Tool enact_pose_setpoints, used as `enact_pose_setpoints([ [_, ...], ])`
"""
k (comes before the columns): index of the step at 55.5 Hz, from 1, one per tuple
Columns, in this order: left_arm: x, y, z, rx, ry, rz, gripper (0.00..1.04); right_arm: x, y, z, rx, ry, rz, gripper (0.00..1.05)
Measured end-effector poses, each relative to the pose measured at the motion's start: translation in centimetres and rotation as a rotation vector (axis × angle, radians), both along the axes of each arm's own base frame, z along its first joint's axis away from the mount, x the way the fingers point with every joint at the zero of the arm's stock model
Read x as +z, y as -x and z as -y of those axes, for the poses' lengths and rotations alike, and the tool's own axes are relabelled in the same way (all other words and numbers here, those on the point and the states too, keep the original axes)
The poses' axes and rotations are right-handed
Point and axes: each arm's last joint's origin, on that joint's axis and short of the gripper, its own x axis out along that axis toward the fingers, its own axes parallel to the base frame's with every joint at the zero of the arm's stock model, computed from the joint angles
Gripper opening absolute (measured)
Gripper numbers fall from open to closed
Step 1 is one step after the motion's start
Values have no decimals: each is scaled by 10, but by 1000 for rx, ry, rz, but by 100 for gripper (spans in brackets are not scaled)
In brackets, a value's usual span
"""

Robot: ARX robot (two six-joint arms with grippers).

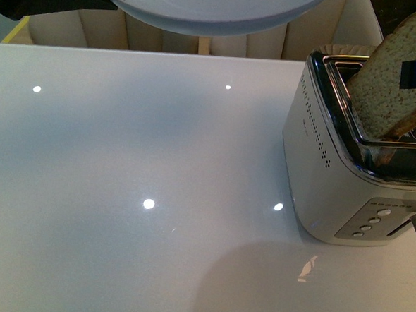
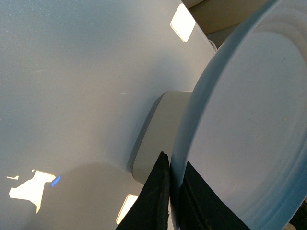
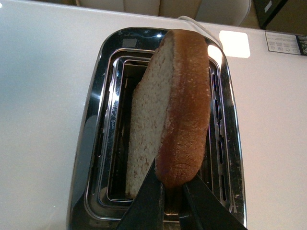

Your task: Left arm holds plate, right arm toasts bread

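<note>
Your right end effector (image 3: 171, 182) pinches the bread (image 3: 180, 96) askew; it may jam the toaster (image 3: 88, 143). Your left end effector (image 2: 175, 190) pinches the plate (image 2: 249, 120)

Cool, even light falls from above — small round glare spots dot the glossy white table (image 1: 89, 142), with square ones in the wrist views — soft shadows lie below the plate (image 1: 216, 15) and near the toaster (image 1: 313, 162), and the bread (image 3: 184, 96) is sharp.
</note>
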Motion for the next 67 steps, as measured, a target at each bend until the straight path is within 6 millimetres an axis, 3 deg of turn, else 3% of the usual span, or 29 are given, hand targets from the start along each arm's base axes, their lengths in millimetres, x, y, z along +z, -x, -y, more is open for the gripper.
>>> enact_pose_setpoints([
  [15,0,0,0,0,0,0,3,-2,0,-2,30,-20,-6,3],
  [30,0,0,0,0,0,0,3,-18,-5,-7,40,-41,-49,3],
  [39,0,0,0,0,0,0,3,-21,-3,-6,36,-46,-58,25],
  [46,0,0,0,0,0,0,3,-24,0,-3,33,-52,-69,51],
  [50,0,0,0,0,0,1,3,-23,1,-1,28,-59,-65,60],
  [56,0,0,0,-1,0,0,3,-11,8,5,14,-90,-18,83],
  [61,0,0,0,0,0,0,3,1,16,9,19,-116,30,96],
  [67,0,0,0,-1,0,1,3,16,30,15,19,-143,87,96],
])
